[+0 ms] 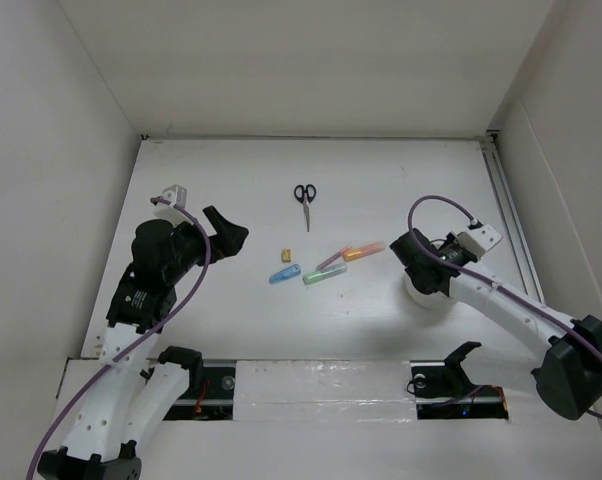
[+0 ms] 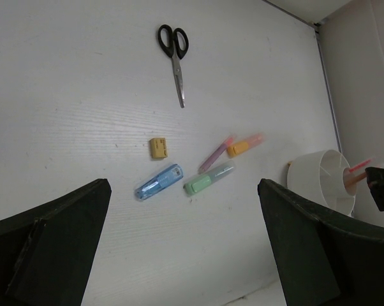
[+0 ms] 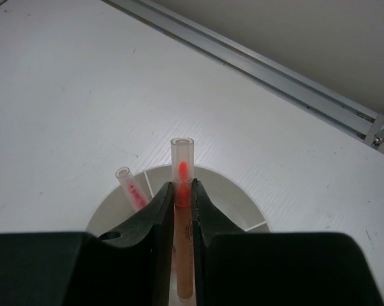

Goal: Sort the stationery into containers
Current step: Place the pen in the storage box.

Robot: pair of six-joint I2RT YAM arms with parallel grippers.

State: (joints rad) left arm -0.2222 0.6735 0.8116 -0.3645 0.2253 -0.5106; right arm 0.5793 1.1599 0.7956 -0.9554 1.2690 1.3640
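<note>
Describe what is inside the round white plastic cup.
A red clear-capped pen leans inside the cup. The right gripper holds a second pen above; its fingers hide most compartments.

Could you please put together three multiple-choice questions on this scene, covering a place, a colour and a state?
1. The scissors lie: A beyond the markers, farther from the arms; B nearer the arms than the markers; C on top of the markers.
2. The small block is: A green; B yellow; C black.
3. The right claw is: A wide open; B shut on the scissors; C shut on a pen.
Answers: 1 A, alone toward the far wall. 2 B, yellow beside the blue marker. 3 C, its jaws pinch the pen above the white cup.
</note>
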